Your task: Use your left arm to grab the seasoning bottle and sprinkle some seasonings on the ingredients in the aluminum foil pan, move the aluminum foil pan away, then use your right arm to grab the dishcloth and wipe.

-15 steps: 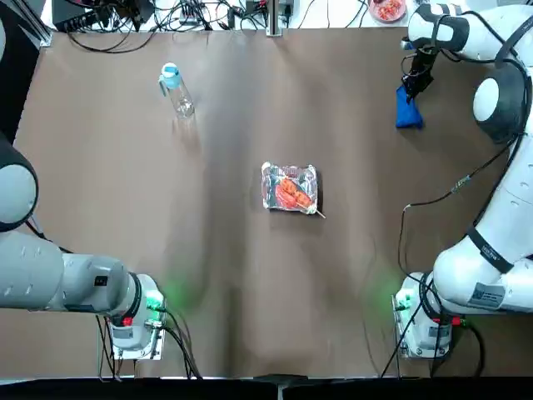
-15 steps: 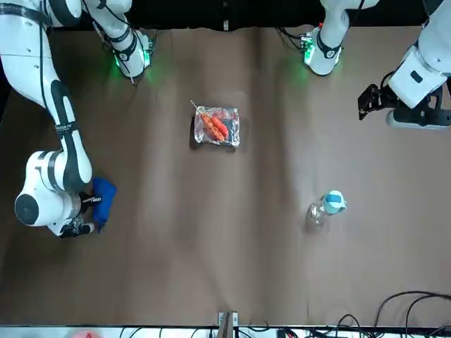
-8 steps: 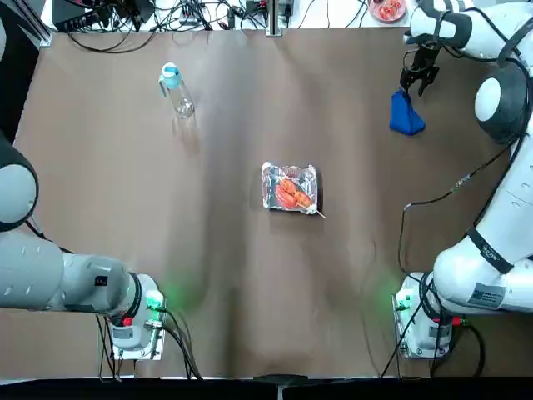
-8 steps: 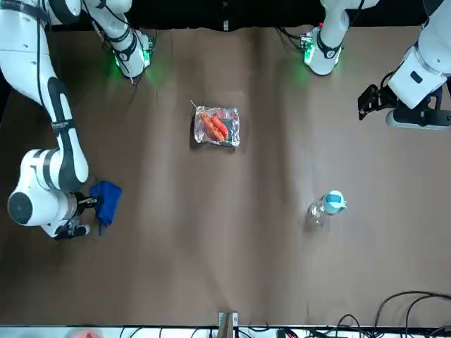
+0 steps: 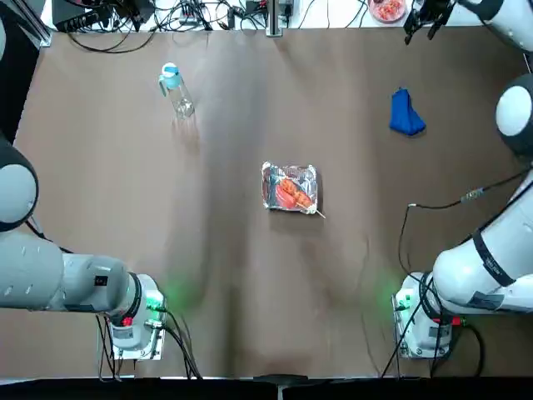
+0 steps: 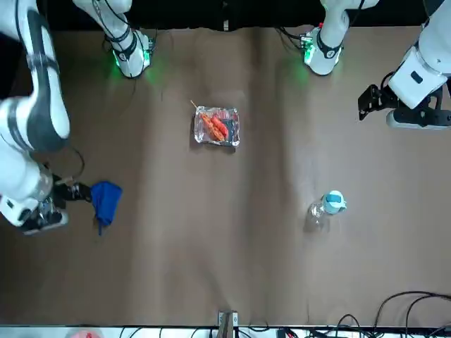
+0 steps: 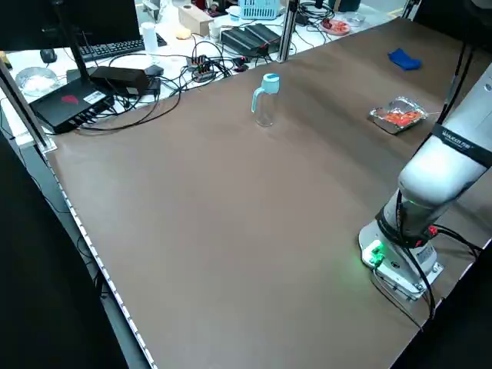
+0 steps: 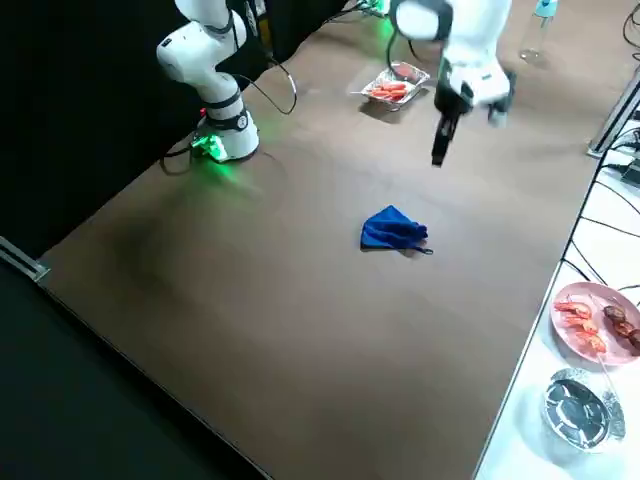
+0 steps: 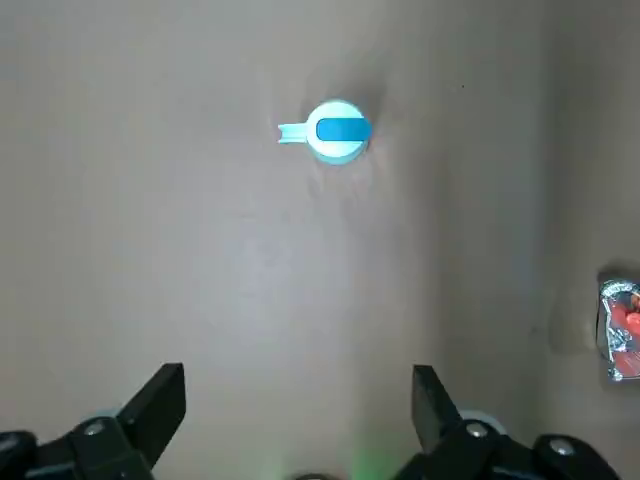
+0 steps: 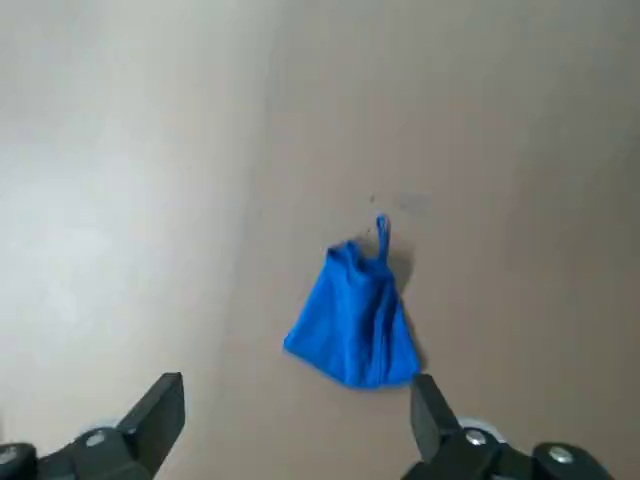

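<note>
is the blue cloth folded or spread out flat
Neither: the blue cloth lies bunched on the table, with creases down it and a narrow loop sticking out

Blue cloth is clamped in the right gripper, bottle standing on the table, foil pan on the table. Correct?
Not clamped: the right wrist view shows the cloth lying on the table, between no fingers, the right gripper open. The rest holds.

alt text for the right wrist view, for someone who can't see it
A crumpled blue cloth with a small hanging loop lies on a plain grey-brown tabletop. At the bottom edge, the two black fingers of the right gripper stand wide open, with the cloth not between them.
</note>
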`<action>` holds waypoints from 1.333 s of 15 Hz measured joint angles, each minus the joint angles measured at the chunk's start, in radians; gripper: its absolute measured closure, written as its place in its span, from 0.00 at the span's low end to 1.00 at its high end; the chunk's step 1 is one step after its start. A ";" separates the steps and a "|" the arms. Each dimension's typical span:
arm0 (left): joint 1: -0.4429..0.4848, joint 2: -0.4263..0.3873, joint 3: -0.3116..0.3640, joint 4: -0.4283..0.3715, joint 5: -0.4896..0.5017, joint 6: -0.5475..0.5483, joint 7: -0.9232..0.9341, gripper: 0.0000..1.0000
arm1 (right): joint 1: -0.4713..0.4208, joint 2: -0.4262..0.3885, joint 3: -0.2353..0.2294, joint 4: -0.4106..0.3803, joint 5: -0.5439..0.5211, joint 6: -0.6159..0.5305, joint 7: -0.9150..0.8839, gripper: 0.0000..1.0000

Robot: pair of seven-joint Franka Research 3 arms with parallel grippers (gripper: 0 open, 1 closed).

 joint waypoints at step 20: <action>0.001 0.000 0.008 0.001 -0.020 0.000 0.000 0.00 | 0.017 -0.420 0.003 -0.182 0.089 -0.222 -0.023 0.00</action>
